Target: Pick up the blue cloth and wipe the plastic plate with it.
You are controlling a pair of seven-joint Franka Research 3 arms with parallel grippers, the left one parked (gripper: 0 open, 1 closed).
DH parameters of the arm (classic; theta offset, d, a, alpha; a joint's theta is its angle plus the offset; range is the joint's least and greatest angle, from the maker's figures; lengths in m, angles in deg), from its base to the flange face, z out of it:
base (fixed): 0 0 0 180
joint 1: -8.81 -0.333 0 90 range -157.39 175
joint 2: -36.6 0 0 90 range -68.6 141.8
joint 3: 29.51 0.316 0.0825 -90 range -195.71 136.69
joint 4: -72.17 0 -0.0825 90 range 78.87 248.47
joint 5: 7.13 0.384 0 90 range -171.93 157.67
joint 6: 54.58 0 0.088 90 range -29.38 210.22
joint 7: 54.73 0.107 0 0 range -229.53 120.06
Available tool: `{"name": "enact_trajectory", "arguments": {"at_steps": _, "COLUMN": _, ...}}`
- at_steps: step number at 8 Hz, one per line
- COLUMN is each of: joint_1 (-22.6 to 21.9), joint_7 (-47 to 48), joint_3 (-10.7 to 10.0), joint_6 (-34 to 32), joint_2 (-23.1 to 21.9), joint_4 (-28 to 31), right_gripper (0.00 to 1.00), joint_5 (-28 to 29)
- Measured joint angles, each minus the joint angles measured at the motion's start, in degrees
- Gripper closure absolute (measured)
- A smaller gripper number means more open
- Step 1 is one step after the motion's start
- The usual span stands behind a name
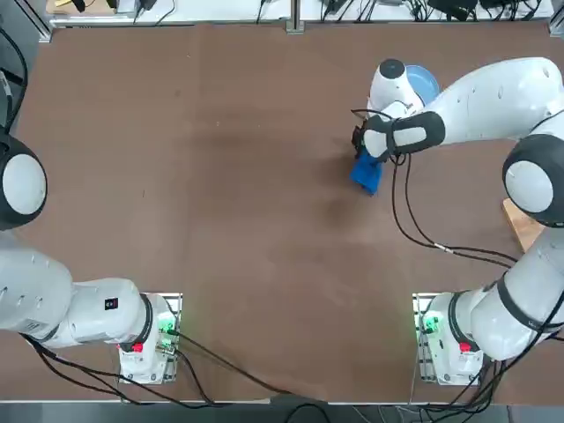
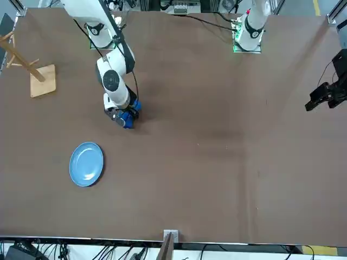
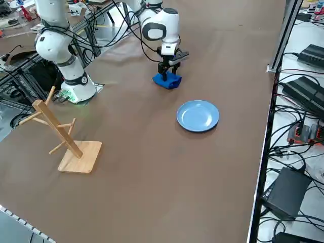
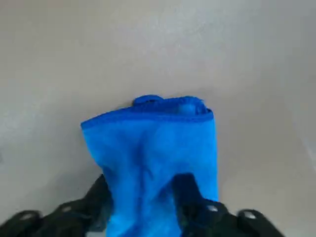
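Brown matte table (image 3: 152, 167) carries three things: round light sky-blue plastic plate (image 3: 198, 116) right of centre in the side view, bunched royal-blue fabric cloth (image 3: 167, 80) up-left of it near top centre, wooden peg rack on a square base (image 3: 65, 137) at left, well apart.

The brown table (image 1: 220, 176) filled nearly every view, matte and wide. A wooden rack (image 3: 63, 136) with slanted pegs stood on its flat base near one edge. Beyond the table's rim, black cables (image 3: 296, 109) trailed over a pale floor, with dark boxes (image 3: 286, 195) among them. A metal frame post (image 3: 283, 33) ran along that side.
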Motion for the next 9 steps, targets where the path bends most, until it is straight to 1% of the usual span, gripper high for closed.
{"name": "enact_trajectory", "arguments": {"at_steps": 1, "joint_1": 0.0, "joint_7": 0.0, "joint_3": 0.0, "joint_6": 0.0, "joint_2": 0.0, "joint_4": 0.0, "right_gripper": 0.57, "joint_5": -0.6}}
{"name": "enact_trajectory", "arguments": {"at_steps": 2, "joint_1": 0.1, "joint_7": 0.0, "joint_3": 0.0, "joint_6": 0.1, "joint_2": 0.0, "joint_4": 0.0, "right_gripper": 0.67, "joint_5": -1.2}}
{"name": "enact_trajectory", "arguments": {"at_steps": 3, "joint_1": 0.2, "joint_7": 0.0, "joint_3": -0.1, "joint_6": 0.3, "joint_2": 0.0, "joint_4": 0.0, "right_gripper": 0.71, "joint_5": -1.9}}
{"name": "enact_trajectory", "arguments": {"at_steps": 4, "joint_1": 0.2, "joint_7": -0.6, "joint_3": -0.2, "joint_6": 0.3, "joint_2": 0.0, "joint_4": 0.0, "right_gripper": 0.78, "joint_5": -2.2}}
{"name": "enact_trajectory", "arguments": {"at_steps": 5, "joint_1": 0.4, "joint_7": -2.0, "joint_3": -0.3, "joint_6": 0.4, "joint_2": 0.0, "joint_4": 0.0, "right_gripper": 0.81, "joint_5": -2.3}}
{"name": "enact_trajectory", "arguments": {"at_steps": 6, "joint_1": 1.0, "joint_7": -3.1, "joint_3": -0.3, "joint_6": 0.6, "joint_2": -0.1, "joint_4": -0.2, "right_gripper": 0.94, "joint_5": -2.3}}
{"name": "enact_trajectory", "arguments": {"at_steps": 7, "joint_1": 1.9, "joint_7": -4.6, "joint_3": -0.4, "joint_6": 0.7, "joint_2": -0.2, "joint_4": -0.8, "right_gripper": 0.94, "joint_5": -2.4}}
{"name": "enact_trajectory", "arguments": {"at_steps": 9, "joint_1": 4.2, "joint_7": -8.2, "joint_3": -0.6, "joint_6": 0.3, "joint_2": -0.6, "joint_4": -3.8, "right_gripper": 0.94, "joint_5": -2.4}}
